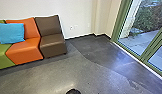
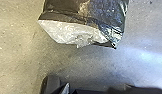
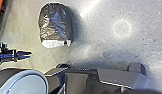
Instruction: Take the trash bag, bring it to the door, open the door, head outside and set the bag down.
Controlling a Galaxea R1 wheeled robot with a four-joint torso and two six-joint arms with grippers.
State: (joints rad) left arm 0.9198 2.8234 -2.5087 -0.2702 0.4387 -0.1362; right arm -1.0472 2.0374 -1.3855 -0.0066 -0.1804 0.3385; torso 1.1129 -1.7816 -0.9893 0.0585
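The trash bag (image 3: 55,23) lies on the floor in the right wrist view, dark and shiny with a white part at one end. My left gripper (image 3: 30,55) is near that white end, apart from the bag. Close up in the left wrist view, the dark bag (image 2: 84,12) shows its crumpled white part. At the head view's bottom edge is a dark rounded thing (image 1: 73,91); I cannot tell whether it is the bag. The door (image 1: 147,52), glass in a green frame, stands at the right.
A row of green, orange and brown seats (image 1: 53,46) stands along the wall at the left, with a blue cushion (image 1: 10,33) on it. Paving (image 1: 140,41) and bushes (image 1: 149,16) show through the glass. My base (image 3: 117,77) is close to the bag.
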